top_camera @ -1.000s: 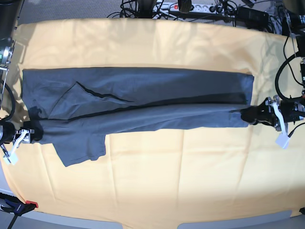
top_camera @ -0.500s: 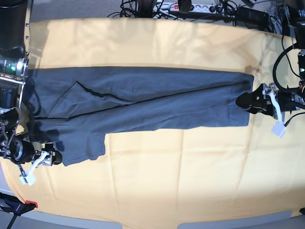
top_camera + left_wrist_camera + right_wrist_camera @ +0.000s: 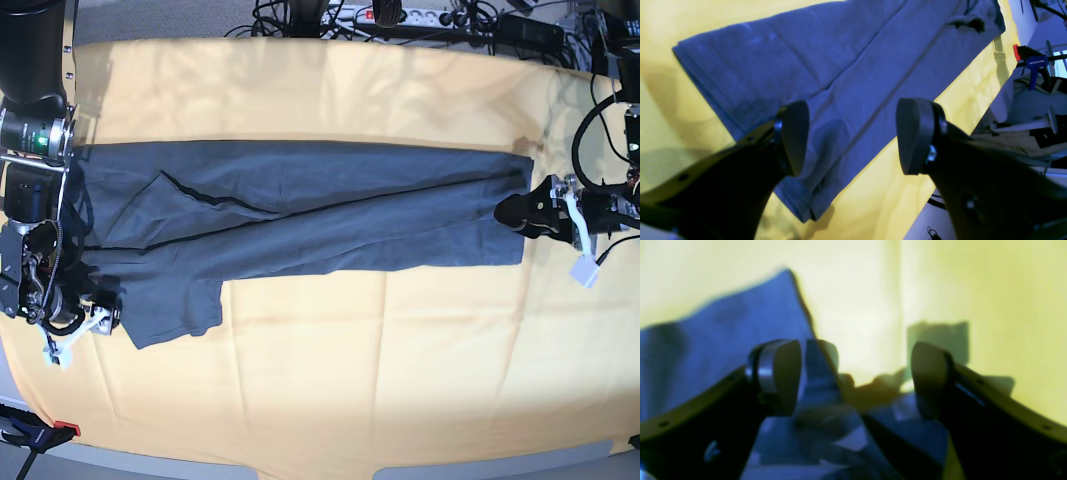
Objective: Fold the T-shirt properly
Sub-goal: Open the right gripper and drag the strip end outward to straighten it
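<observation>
The dark slate-grey T-shirt (image 3: 330, 220) lies folded into a long band across the yellow-orange cloth (image 3: 400, 350), with one sleeve (image 3: 175, 310) sticking out toward the front at its left end. My left gripper (image 3: 507, 213) hovers open over the shirt's right-hand end. In the left wrist view the gripper (image 3: 853, 136) has its jaws wide apart and empty above the hem (image 3: 840, 66). My right gripper (image 3: 108, 314) sits at the sleeve's left edge. In the blurred right wrist view the right gripper (image 3: 853, 376) is open and empty, with grey fabric (image 3: 723, 333) below and to its left.
Cables and a power strip (image 3: 430, 20) run along the table's back edge. A red-and-blue clamp (image 3: 40, 432) grips the front left corner and shows in the left wrist view (image 3: 1030, 60). Bare yellow cloth stretches in front of the shirt.
Both grippers have let go of the shirt's front edge, which now lies flat. The left gripper moved slightly back. The right gripper moved forward to the sleeve's left edge.
</observation>
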Tool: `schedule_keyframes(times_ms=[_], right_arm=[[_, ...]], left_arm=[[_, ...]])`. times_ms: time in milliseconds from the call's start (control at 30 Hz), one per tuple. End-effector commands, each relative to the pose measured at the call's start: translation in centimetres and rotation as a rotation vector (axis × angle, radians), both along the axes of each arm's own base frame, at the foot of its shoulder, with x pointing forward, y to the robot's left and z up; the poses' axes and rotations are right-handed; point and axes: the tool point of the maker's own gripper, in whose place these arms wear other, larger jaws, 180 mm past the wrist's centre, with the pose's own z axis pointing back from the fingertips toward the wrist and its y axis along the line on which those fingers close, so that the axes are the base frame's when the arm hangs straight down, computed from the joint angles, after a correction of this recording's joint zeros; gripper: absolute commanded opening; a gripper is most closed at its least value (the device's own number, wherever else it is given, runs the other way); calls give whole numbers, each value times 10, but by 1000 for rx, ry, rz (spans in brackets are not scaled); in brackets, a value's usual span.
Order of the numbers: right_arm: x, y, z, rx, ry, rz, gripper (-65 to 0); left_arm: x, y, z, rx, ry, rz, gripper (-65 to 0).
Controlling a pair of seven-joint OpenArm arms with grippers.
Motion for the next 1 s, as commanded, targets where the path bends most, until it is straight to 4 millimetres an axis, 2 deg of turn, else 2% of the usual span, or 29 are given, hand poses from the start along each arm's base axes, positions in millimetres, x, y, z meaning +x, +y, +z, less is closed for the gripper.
schedule_keyframes(times_ms=[0,167,333,500,633,700,833,867,900,967], right_arm=[[15,-2,20,21,-61,-10,-187],[7,14,1,130,-47,27,-203],[5,39,1,247,-78,98,-202],[-5,73,-13,293,-58,206,-203],[-5,85,-9,311,-84,268,-208],[1,84,1,321,-127,273,-282],[12,78,21,292,-173,284,-568],[14,76,25,285,-181,286,-622],[16,74,30,277,-190,287,-650],[18,75,39,263,-204,321,-650]], left_arm=[[8,6,18,2,-52,5,-226],[8,6,18,2,-53,5,-226],[8,6,18,2,-53,5,-226],[8,6,18,2,-53,5,-226],[8,6,18,2,-53,5,-226],[8,6,18,2,-53,5,-226],[8,6,18,2,-53,5,-226],[8,6,19,2,-54,4,-226],[8,6,19,4,-59,-1,-226],[8,6,19,5,-64,-5,-226]])
